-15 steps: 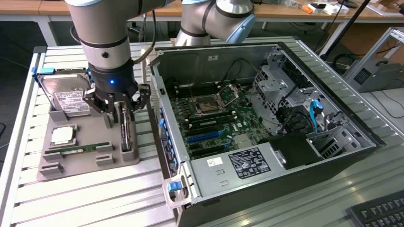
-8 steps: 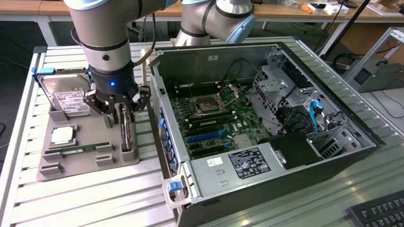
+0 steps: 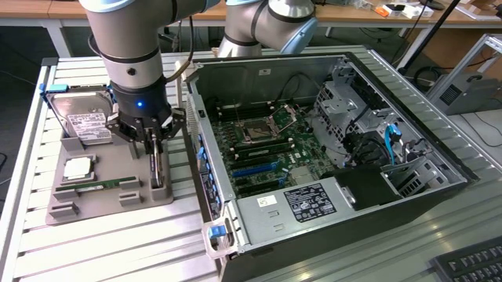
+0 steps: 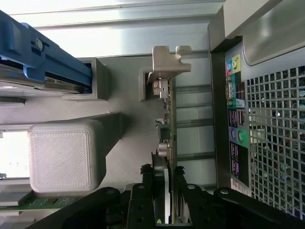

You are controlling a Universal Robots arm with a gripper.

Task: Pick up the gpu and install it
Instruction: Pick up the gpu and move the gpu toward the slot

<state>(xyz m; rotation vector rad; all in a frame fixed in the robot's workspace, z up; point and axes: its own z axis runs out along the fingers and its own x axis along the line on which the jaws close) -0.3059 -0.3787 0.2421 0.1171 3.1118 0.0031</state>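
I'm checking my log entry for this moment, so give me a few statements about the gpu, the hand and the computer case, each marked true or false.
1. The gpu stands on edge in the grey tray. True.
2. The hand is inside the computer case. False: it is down over the grey tray, at the gpu.
3. The hard drive sits in the same tray as the gpu. True.
4. The computer case is closed up. False: its side is open and the motherboard shows.
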